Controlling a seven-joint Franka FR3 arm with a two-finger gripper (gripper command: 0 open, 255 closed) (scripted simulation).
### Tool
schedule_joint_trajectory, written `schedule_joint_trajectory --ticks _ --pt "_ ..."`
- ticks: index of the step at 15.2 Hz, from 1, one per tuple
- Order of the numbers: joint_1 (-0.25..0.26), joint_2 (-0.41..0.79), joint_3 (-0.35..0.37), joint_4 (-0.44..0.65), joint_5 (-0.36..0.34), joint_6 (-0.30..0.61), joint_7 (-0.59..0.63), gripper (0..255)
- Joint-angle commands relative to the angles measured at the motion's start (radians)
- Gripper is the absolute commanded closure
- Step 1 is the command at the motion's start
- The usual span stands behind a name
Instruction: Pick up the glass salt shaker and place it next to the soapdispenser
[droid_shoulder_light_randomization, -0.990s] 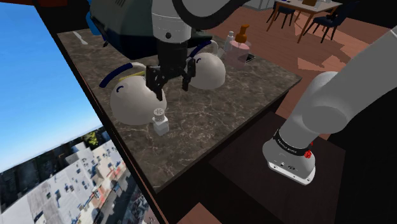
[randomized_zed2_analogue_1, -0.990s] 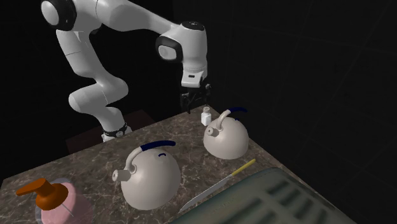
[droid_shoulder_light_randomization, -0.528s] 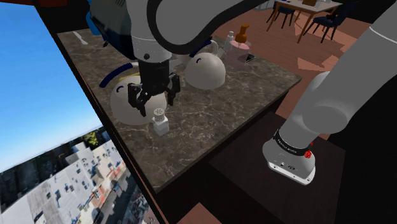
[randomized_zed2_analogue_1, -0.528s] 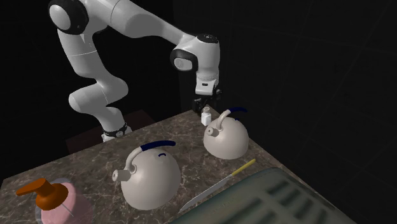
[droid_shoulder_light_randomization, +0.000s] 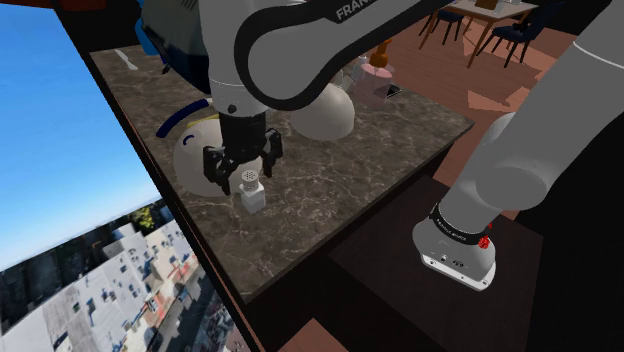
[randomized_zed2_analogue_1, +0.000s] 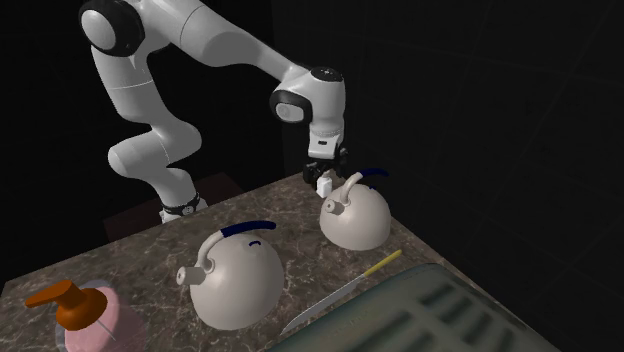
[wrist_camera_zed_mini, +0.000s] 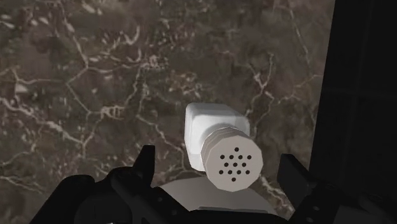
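The claw (droid_shoulder_light_randomization: 243, 168) is standing wide open and holding nothing. Its two fingers are straddling the cap of the shaker (droid_shoulder_light_randomization: 252, 190) without touching it.

The shaker is standing upright on the counter (droid_shoulder_light_randomization: 350, 180), close to the counter's edge, at 5 o'clock of the near kettle (droid_shoulder_light_randomization: 192, 150) in the shoulder view.

To grip well, I judge the claw should be going lower so the pads are closing on the square body rather than the round cap, which could be slipping. It should also be centring first. In the wrist view the shaker (wrist_camera_zed_mini: 216, 130) is sitting slightly nearer one finger (wrist_camera_zed_mini: 289, 170) than the other, and an uneven squeeze could be tipping it toward the edge.

The wrist view is showing the clear gaps on both sides of the cap, which the side views are leaving unclear.

The second exterior view is showing the route. The dispenser (randomized_zed2_analogue_1: 100, 315) is sitting well apart, at 8 o'clock of the shaker (randomized_zed2_analogue_1: 325, 186). The kettle nearer the dispenser is lying roughly along the way, so the carry is probably needing height.
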Motion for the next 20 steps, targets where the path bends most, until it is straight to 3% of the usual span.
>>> schedule_joint_trajectory --ticks 1,4,5,14,20 --pt "0.0 0.0 0.0 -0.002 0.0 0.002 0.0 0" --pt "0.0 0.0 0.0 -0.001 0.0 0.002 0.0 0" --pt "0.0 0.0 0.0 -0.001 0.0 0.002 0.0 255" --pt "0.0 0.0 0.0 -0.002 0.0 0.002 0.0 255" --pt "-0.002 -0.04 -0.009 0.045 0.013 -0.082 -0.003 255"
